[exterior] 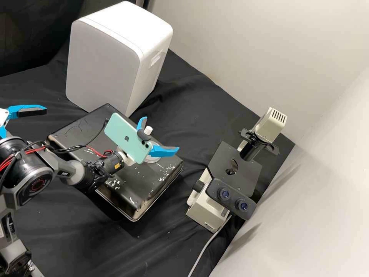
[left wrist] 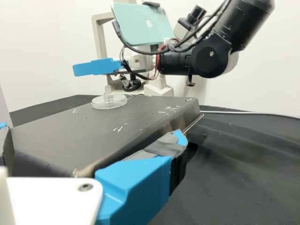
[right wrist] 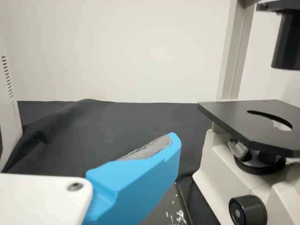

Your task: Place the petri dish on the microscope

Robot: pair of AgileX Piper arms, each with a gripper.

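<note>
Right gripper is spread wide, holding nothing, hovering just above the petri dish, which sits flat on the black tray. I'd guess it's lining up a grab. The microscope stands well apart on the surface, so the dish has a trip ahead.

Beneath the jaws of the right gripper, the petri dish is clear, glossy; the tray scuffed dark metal (whitish scratches).
</note>
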